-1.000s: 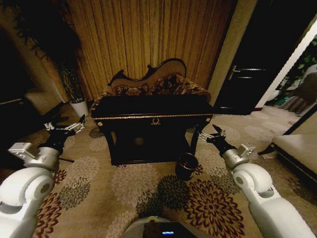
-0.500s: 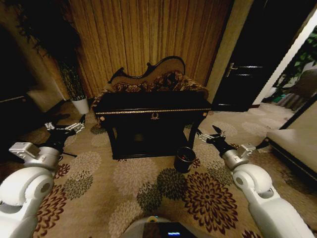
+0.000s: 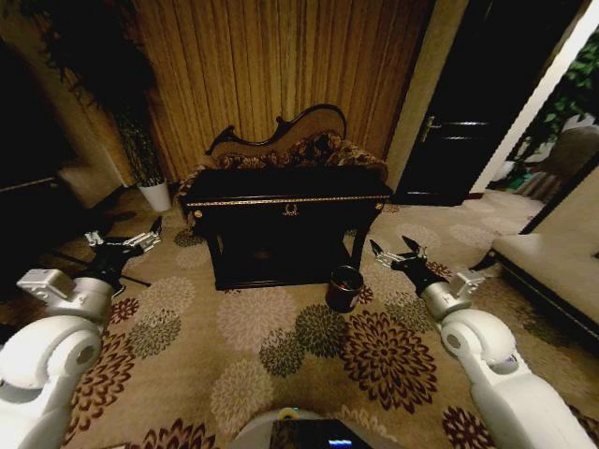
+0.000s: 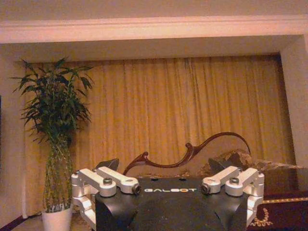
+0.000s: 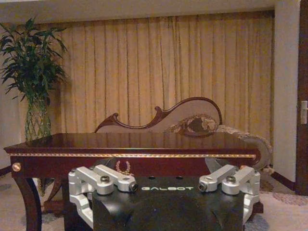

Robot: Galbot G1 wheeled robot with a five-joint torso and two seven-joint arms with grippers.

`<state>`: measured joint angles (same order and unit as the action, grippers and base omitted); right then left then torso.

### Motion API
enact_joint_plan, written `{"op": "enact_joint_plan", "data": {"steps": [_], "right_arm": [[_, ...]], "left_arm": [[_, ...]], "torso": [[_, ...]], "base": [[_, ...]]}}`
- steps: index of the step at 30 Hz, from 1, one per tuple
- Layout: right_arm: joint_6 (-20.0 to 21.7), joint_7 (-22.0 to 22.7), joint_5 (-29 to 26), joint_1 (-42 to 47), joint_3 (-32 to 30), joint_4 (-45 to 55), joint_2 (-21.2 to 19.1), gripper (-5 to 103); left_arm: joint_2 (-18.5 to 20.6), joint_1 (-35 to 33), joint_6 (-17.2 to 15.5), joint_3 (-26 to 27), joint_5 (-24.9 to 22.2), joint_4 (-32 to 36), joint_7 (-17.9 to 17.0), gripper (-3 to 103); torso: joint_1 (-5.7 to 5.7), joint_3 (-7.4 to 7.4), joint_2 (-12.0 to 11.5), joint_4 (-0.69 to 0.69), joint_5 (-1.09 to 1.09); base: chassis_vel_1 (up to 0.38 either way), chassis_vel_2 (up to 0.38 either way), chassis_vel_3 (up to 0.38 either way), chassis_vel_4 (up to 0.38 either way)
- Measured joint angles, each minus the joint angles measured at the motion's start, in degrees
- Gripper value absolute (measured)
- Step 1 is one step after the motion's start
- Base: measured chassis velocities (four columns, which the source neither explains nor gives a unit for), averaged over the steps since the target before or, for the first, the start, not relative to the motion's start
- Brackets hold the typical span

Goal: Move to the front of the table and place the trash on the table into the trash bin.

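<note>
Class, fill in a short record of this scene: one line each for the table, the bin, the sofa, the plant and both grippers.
Table: glossy black console table with gold trim, centre of the head view, beyond the robot.
Bin: small round dark bin on the carpet by the table's front right leg.
Sofa: floral sofa behind the table.
Plant: tall plant in a white pot, left of the table.
Left gripper: open, raised, holding nothing.
Right gripper: open, raised, right of the bin.

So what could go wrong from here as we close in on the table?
The trash bin stands on the carpet by the table's front right leg, close to the right gripper; driving closer could knock it over. The left gripper and right gripper are held forward and open, so either could strike the table's edge.
</note>
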<state>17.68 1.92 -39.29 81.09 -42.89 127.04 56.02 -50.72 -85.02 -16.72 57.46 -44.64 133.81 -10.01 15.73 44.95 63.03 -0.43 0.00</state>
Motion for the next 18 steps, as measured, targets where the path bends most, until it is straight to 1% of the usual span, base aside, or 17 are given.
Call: {"op": "enact_joint_plan", "data": {"steps": [9,18], "right_arm": [[-0.1,0.0,-0.1,0.1,-0.4,0.0,0.1,100],[-0.5,0.0,-0.3,0.2,-0.3,-0.2,0.4,100]], "left_arm": [[-0.6,-0.5,0.0,-0.1,0.0,0.5,0.0,100],[-0.3,-0.3,0.1,-0.3,0.2,0.6,0.0,100]], "torso": [[0.0,0.0,0.0,0.01,0.01],[0.0,0.0,0.0,0.01,0.0]], "base": [[0.161,-0.156,-0.164,0.165],[0.176,-0.176,-0.161,0.184]]}}
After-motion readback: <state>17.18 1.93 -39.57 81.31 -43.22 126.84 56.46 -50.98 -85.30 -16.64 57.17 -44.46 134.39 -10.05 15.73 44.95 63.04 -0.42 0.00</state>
